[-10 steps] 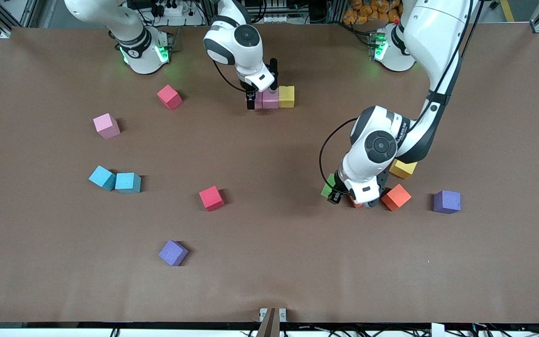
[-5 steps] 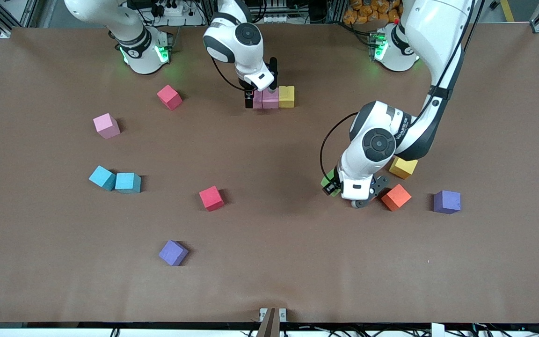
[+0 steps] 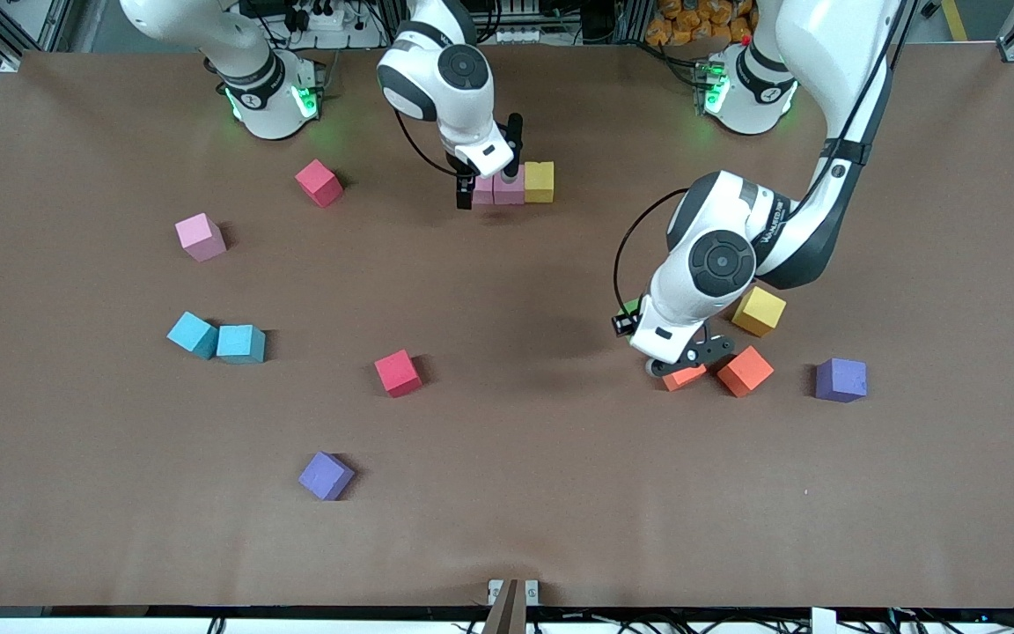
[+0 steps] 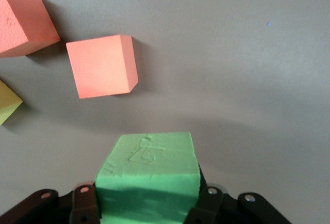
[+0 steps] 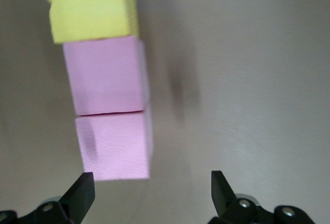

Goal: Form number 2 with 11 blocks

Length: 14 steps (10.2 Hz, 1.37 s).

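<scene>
I have the left gripper (image 4: 147,211) clamped on a green cube (image 4: 148,175), lifted over the bench (image 3: 507,528) toward the left arm's end. Just under it lie two orange cubes (image 3: 685,376) (image 3: 745,371), close together, with a yellow cube (image 3: 759,310) nearer the bases and a purple cube (image 3: 841,379) beside them toward the bench's end edge.

My right gripper (image 5: 152,193) hangs with its fingers spread wide and nothing in them, over the pink end of the row near the base-side edge: two pink cubes (image 5: 114,145) (image 5: 105,74) and a yellow cube (image 5: 90,7), touching in line.

Loose toward the right arm's end: red cubes (image 3: 319,182) (image 3: 398,372), a pink cube (image 3: 201,237), two teal cubes (image 3: 193,335) (image 3: 241,343), and a purple cube (image 3: 326,475).
</scene>
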Motion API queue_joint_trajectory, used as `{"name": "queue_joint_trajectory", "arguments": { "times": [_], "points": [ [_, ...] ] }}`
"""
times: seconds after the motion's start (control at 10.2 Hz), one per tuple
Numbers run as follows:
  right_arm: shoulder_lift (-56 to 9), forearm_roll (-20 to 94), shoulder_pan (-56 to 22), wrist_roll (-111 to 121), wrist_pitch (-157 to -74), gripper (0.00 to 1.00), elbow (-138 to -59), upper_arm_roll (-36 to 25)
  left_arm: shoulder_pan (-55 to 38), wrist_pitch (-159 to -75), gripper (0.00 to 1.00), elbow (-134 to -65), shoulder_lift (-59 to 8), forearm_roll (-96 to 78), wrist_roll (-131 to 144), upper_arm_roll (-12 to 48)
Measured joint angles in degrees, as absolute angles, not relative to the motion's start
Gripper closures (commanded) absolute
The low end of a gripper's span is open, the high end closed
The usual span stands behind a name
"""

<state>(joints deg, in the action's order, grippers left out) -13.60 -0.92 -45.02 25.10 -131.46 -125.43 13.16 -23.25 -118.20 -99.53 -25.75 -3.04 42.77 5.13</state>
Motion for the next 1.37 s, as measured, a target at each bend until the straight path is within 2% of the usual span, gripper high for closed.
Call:
{"name": "queue_joint_trajectory", "arguments": {
  "times": [0.2,0.49,0.69,0.98,1.37],
  "points": [
    [-13.4,-0.6,-41.6,24.2,-124.0,0.00,-117.5,12.6,-23.0,-118.2,0.86,-102.5,-24.7,-2.4,39.0,5.1],
    [-13.7,-0.5,-30.0,24.2,-122.8,0.00,-111.9,12.0,-22.4,-118.2,0.87,-106.8,-23.3,-2.4,36.7,5.9],
    [-15.6,-0.4,-22.6,24.3,-122.8,0.00,-107.7,11.9,-22.6,-118.9,0.87,-107.9,-23.8,-2.4,37.1,9.2],
    [-21.3,-0.4,-16.2,23.6,-123.0,0.00,-100.4,11.8,-24.7,-124.3,0.87,-109.2,-25.3,-2.4,38.1,12.6],
    [-32.5,-0.8,-14.0,19.5,-123.8,0.00,-89.3,11.7,-30.1,-131.9,0.87,-110.5,-28.0,-2.4,44.0,13.2]
  ]
}}
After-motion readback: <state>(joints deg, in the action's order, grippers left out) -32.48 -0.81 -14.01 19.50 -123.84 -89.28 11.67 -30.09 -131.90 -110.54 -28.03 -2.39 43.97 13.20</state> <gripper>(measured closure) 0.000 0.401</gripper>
